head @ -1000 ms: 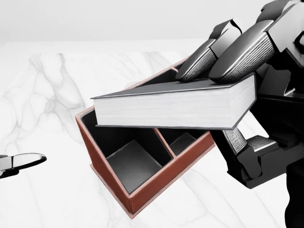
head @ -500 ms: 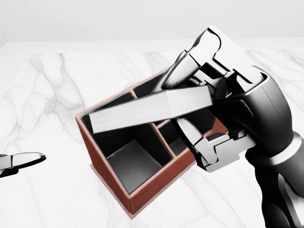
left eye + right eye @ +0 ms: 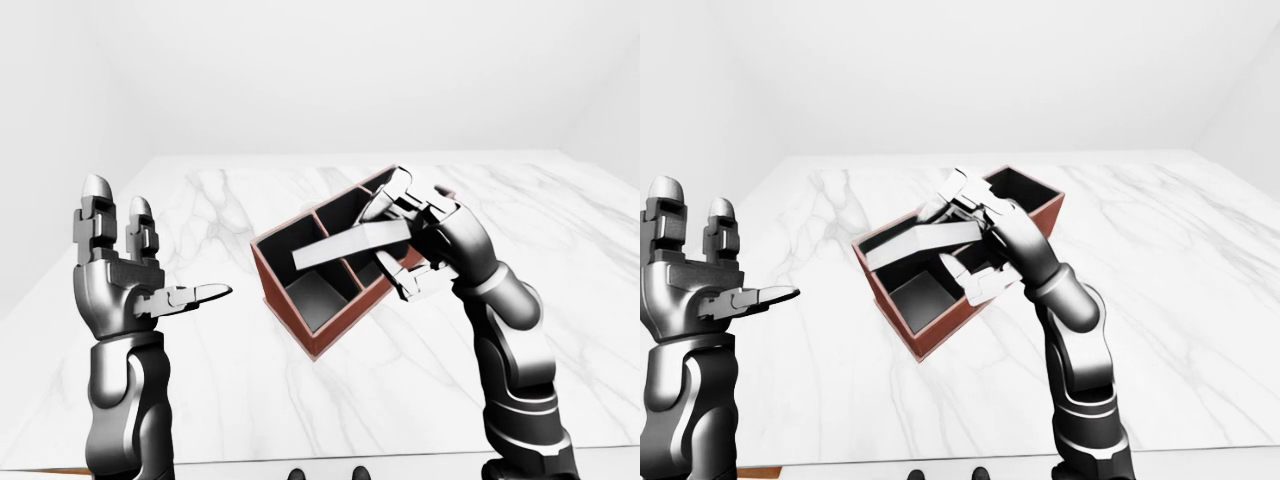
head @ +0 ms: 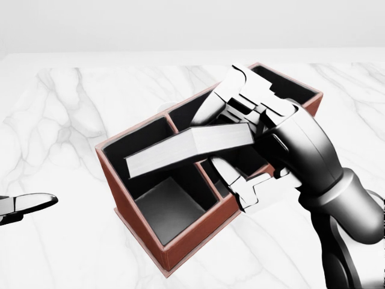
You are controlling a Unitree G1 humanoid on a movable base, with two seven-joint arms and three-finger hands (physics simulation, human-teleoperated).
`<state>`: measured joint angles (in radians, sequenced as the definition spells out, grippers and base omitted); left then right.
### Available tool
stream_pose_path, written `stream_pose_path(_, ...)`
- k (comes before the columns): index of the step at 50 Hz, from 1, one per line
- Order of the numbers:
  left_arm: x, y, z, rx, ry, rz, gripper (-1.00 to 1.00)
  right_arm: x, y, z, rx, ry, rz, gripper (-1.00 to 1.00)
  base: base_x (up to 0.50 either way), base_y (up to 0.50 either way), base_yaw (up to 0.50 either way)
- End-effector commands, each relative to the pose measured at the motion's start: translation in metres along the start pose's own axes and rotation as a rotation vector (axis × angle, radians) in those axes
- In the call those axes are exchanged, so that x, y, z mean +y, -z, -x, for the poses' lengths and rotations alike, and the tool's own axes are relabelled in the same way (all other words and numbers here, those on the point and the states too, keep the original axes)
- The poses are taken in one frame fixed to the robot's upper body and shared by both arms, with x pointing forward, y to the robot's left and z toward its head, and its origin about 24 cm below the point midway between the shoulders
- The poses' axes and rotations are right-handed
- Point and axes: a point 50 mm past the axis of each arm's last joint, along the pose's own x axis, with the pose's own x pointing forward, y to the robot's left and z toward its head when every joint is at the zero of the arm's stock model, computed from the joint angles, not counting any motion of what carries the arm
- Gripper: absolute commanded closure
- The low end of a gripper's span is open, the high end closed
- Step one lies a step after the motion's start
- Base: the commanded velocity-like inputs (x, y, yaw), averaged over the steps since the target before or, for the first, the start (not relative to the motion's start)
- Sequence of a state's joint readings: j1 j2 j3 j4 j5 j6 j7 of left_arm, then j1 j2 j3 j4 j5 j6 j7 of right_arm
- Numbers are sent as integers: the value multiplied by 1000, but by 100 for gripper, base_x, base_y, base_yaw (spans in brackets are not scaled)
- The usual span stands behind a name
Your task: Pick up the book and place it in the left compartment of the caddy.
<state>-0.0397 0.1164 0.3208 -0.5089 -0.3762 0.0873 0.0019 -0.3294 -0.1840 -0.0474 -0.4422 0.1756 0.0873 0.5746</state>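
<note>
Book [image 4: 189, 149] tilted in right hand [image 4: 258, 144] over caddy [image 4: 180, 241].

**White marble counter in a bare white room**

A broad white marble counter [image 3: 300, 400] with faint grey veins fills the lower two thirds of both eye views. Plain white walls [image 3: 330, 70] rise behind it across the top. Light is even and soft. A thin brown strip [image 3: 40, 472] shows at the lower left edge.

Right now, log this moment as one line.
right hand: gripping grey-paged book | book: tilted over red-brown caddy | left hand: open, idle
</note>
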Motion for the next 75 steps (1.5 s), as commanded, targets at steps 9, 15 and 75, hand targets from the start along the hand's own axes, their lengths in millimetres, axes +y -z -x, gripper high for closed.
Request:
stream_pose_path(9, 0, -2, 0, -9, -2, 2, -100, 4, 14, -4, 66, -12, 6, 100, 0, 0, 0)
stream_pose_path(15, 0, 0, 0, -1, -1, -1, -100, 4, 16, -5, 79, -20, 21, 100, 0, 0, 0)
stream_pose_path(75, 0, 0, -1, 0, -1, -1, -100, 13, 56, -8, 329, -84, 147, 100, 0, 0, 0)
